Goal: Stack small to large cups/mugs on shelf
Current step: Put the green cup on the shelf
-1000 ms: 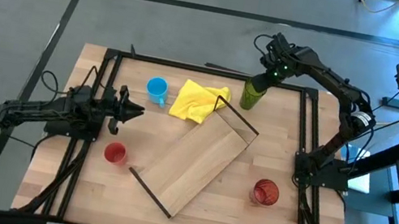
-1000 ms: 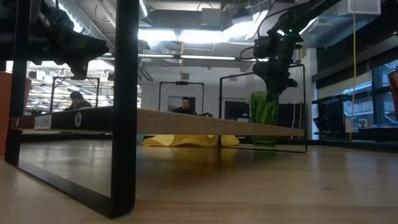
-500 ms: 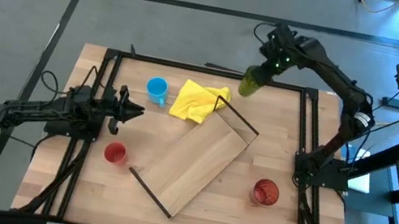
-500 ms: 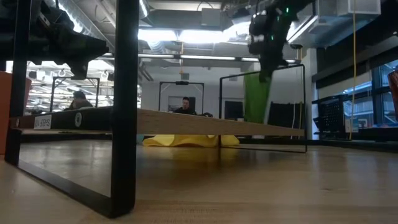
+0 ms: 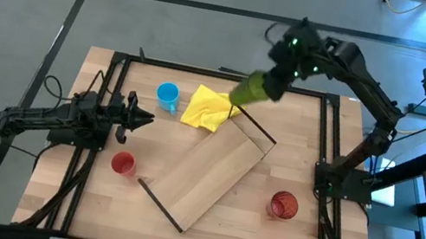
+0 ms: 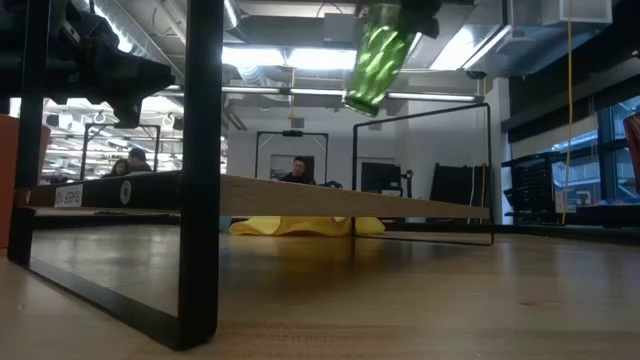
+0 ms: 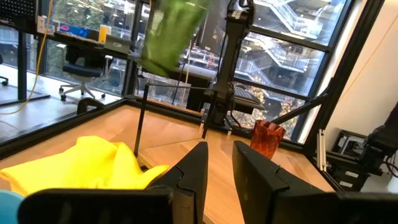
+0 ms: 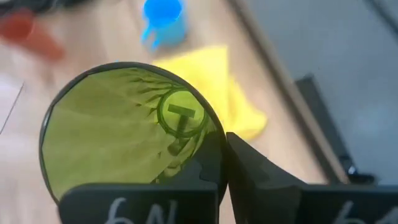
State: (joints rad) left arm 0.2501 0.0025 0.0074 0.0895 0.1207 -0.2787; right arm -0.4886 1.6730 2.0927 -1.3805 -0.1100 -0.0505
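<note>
My right gripper [image 5: 277, 68] is shut on the tall green tumbler [image 5: 251, 87], high above the yellow cloth [image 5: 210, 108] and the far end of the shelf [image 5: 212, 172]. The low view shows the tumbler [image 6: 377, 55] in the air, tilted. The shelf's light-wood board lies diagonally mid-table, raised on its black end bars [image 6: 200, 170]. On the tabletop stand the blue mug [image 5: 167, 94], the small red cup [image 5: 123, 163] and the dark red glass [image 5: 283, 205]. My left gripper [image 5: 143, 119] waits at the table's left, open by a narrow gap, touching nothing. My right gripper holds the green tumbler by its wall at the open rim [image 8: 214, 140]. One finger [image 8: 255, 177] lies outside the wall; the other seems to be inside, dark through the green. The fingers run along the tumbler. It is lifted clear and hangs tilted, base [image 6: 360, 100] lowest.
The yellow cloth lies crumpled between the blue mug and the shelf's far end. A black frame [image 5: 117, 63] runs around the tabletop. Bare wood shows near the dark red glass and along the near edge. People sit in the room behind [image 6: 297, 168].
My right gripper has lifted the green tumbler off the table near the far edge. It has carried it up and toward the table's left, over the shelf's far end. It has tipped, so the upright tumbler now hangs tilted.
</note>
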